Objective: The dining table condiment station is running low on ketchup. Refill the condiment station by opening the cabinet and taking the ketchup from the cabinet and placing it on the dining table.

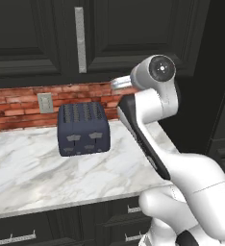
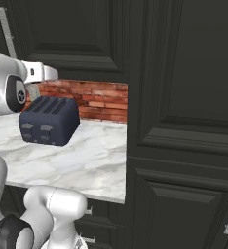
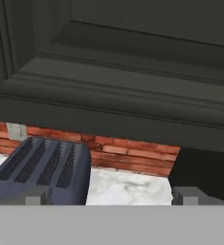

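Note:
The cabinet [image 1: 42, 33] is a black wall unit above the counter, its raised-panel doors shut. Its long silver bar handle [image 1: 80, 39] hangs vertically and appears again at the far left of the right base view [image 2: 6, 30]. In the hand view my gripper [image 3: 109, 197] is open, its fingertips [image 3: 35, 196] far apart with nothing between them. It looks up at the lower edge of a cabinet door [image 3: 133, 72], above and to the right of the toaster. The ketchup and the dining table are out of view.
A dark blue toaster [image 1: 83, 129] stands on the narrow marble counter [image 1: 32, 178] against a red brick wall [image 1: 18, 103] with an outlet [image 1: 45, 102]. A tall black cabinet [image 2: 184, 121] closes off the right end. Black drawers [image 1: 18, 235] lie below the counter.

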